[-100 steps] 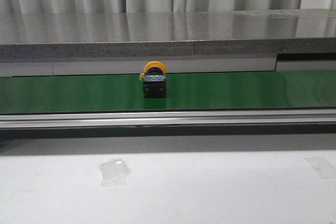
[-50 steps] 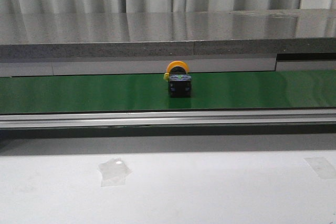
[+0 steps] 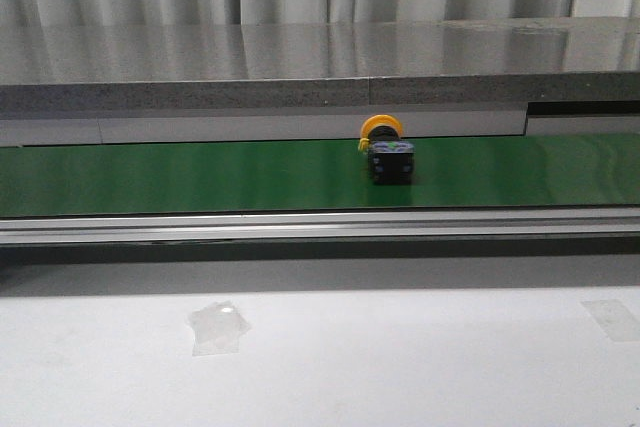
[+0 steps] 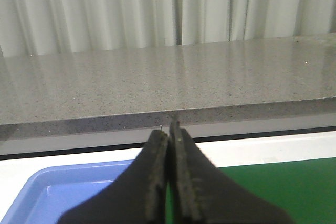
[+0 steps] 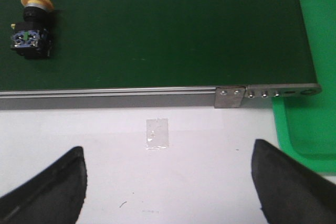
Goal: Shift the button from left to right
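Observation:
The button (image 3: pixel 387 152), a yellow-orange cap on a black body with bluish detail, lies on the green belt (image 3: pixel 180 177), right of the middle in the front view. It also shows in the right wrist view (image 5: pixel 31 27) at the belt's far left. My right gripper (image 5: pixel 168 179) is wide open and empty over the white table, well short of the belt. My left gripper (image 4: pixel 169 145) is shut and empty, above the edge of a blue tray and the belt. Neither gripper shows in the front view.
A blue tray (image 4: pixel 68 192) lies by the belt's left end. A green tray (image 5: pixel 310 129) sits past the belt's right end (image 5: pixel 268 92). A grey stone ledge (image 3: pixel 320 67) runs behind the belt. Clear tape patches (image 3: pixel 218 327) lie on the white table.
The button has travelled to the right along the belt, from about the middle to right of the middle. No gripper shows in the earlier frames.

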You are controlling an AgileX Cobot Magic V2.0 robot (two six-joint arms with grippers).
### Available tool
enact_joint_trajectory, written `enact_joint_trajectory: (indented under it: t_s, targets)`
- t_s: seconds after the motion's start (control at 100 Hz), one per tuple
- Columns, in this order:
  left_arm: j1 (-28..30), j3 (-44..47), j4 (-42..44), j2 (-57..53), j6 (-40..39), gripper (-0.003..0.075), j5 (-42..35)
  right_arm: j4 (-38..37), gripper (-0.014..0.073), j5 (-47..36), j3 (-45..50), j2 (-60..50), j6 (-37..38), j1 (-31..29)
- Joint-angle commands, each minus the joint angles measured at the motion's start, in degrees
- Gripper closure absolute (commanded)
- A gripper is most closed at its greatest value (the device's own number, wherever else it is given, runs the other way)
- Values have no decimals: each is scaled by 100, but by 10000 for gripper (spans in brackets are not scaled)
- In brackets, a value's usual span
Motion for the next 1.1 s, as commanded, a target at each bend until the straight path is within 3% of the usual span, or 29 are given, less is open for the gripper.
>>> enact_joint_trajectory:
  t_s: [0.0,0.41,1.09]
  targets:
    - [-11,-157,-67,50,-7,740,-336,143,-52,-385,-242,117,-62,2]
    - [-11,-157,-67,50,-7,740,-336,611,-52,-762,-1151,1777,-737,6]
    - [-11,-157,-67,50,-7,740,-336,612,-52,-872,-2898,4656,-1189,576]
